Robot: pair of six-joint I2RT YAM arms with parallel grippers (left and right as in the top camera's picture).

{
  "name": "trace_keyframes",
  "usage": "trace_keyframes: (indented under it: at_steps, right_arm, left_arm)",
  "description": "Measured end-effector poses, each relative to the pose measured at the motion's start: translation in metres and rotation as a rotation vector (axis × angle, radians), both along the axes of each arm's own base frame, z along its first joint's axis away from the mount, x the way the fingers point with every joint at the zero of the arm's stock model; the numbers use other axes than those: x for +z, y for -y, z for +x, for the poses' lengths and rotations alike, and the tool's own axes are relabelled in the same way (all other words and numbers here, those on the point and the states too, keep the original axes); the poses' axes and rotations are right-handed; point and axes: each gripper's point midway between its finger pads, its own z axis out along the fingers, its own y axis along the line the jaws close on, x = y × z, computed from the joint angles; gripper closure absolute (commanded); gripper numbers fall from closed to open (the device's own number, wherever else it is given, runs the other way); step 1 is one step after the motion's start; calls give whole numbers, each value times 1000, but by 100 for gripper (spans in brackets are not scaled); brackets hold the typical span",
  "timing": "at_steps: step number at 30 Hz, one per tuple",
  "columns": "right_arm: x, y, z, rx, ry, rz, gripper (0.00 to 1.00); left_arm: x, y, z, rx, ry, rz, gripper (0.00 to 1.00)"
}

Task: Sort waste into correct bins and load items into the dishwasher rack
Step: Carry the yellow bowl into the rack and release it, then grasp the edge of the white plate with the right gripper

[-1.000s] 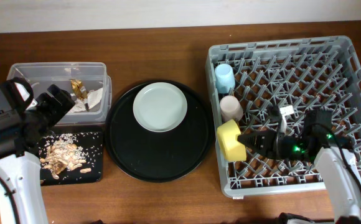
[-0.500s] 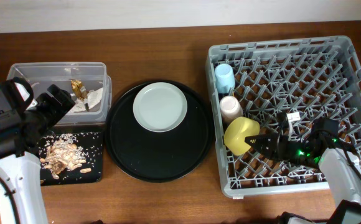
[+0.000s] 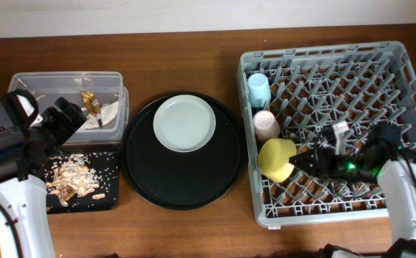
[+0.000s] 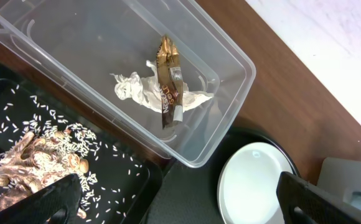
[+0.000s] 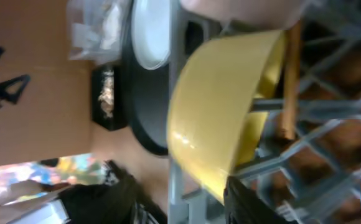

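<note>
The yellow bowl (image 5: 218,112) is blurred; the plate (image 4: 255,183) is cut by the lower edge.

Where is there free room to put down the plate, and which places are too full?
Free: in the rack, the far rows between the blue cup and the rim; on the round tray, the near half in front of the plate. Crowded: the left column of the rack, where blue cup, pink cup, bowl and right gripper sit close together.
</note>
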Motion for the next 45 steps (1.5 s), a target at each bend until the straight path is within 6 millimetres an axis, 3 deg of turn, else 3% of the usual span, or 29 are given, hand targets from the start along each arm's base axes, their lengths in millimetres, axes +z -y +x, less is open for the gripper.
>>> trace_keyframes:
  at_steps: [6,10,15,23,25,26,28,39,45]
  right_arm:
    - [37,33,27,-35,54,-223,57]
    - [59,35,41,-24,119,-298,59]
    - [70,-17,59,117,236,-372,59]
    - [76,-132,78,257,498,-604,51]
    - [69,-146,84,246,524,-667,51]
    - [55,-157,94,238,534,-737,51]
    - [44,-163,106,219,542,-765,51]
    - [-59,-184,159,193,469,-853,48]
    - [-80,-196,170,190,479,-821,48]
  left_arm:
    - [0,0,0,0,0,0,1]
    - [0,0,0,0,0,0,1]
    - [0,0,0,0,-1,0,1]
    - [0,0,0,0,0,0,1]
    - [0,0,0,0,0,0,1]
    - [0,0,0,0,0,0,0]
    - [0,0,0,0,0,0,1]
    - [0,0,0,0,0,0,0]
    - [0,0,0,0,0,0,1]
